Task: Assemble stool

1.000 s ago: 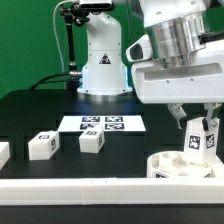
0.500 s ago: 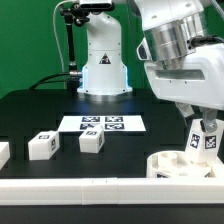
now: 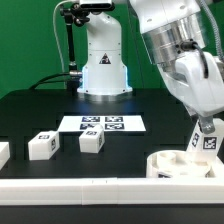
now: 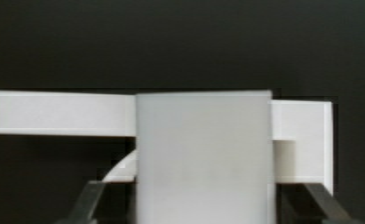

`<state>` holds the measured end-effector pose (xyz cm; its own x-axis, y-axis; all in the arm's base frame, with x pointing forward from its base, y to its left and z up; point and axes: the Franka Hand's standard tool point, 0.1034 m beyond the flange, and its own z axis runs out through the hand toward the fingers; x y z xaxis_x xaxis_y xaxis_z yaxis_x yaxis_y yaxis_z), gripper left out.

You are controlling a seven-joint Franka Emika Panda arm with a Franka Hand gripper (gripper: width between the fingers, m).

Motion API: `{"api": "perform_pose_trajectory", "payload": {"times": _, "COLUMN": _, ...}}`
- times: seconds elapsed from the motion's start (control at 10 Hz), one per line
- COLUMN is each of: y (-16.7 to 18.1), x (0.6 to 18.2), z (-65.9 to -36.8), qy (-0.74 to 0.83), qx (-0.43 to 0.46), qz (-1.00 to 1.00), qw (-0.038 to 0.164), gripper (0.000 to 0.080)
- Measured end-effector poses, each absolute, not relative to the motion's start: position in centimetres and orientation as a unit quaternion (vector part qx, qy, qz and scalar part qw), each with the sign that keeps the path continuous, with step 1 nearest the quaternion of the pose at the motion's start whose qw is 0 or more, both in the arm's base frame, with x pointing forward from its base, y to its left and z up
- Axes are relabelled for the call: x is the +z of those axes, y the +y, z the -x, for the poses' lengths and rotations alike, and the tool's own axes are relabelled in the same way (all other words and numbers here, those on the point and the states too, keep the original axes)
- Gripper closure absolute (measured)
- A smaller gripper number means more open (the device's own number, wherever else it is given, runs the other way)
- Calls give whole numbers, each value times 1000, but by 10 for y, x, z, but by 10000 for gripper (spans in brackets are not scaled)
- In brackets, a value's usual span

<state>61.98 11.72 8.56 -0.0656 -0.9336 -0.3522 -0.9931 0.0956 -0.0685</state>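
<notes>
Gripper is squeezing a leg over the seat, lower right of exterior view. Leg's leaning, so it cld be going in crooked & jamming.

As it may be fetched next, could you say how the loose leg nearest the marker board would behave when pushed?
The leg looks like rigid plastic, so probably stiff. Its blocky shape sits flat on the table, so it would likely slide, not roll. Being small, it seems light.

White seat, each white leg with black-and-white square tags, black table, green backdrop.
</notes>
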Motion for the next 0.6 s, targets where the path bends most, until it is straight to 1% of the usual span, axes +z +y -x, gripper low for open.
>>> {"api": "perform_pose_trajectory", "payload": {"times": 0.3, "y": 120, "x": 86, "z": -619, "qy": 737, "qx": 101, "qz": 650, "qw": 155, "gripper": 459}}
{"api": "perform_pose_trajectory", "payload": {"times": 0.4, "y": 120, "x": 86, "z": -619, "qy": 734, "qx": 100, "qz": 654, "qw": 155, "gripper": 279}}
{"api": "perform_pose_trajectory", "payload": {"times": 0.5, "y": 122, "x": 90, "z": -622, "qy": 711, "qx": 96, "qz": 678, "qw": 159, "gripper": 186}}
{"api": "perform_pose_trajectory", "payload": {"times": 0.6, "y": 124, "x": 94, "z": -624, "qy": 707, "qx": 93, "qz": 683, "qw": 162, "gripper": 186}}
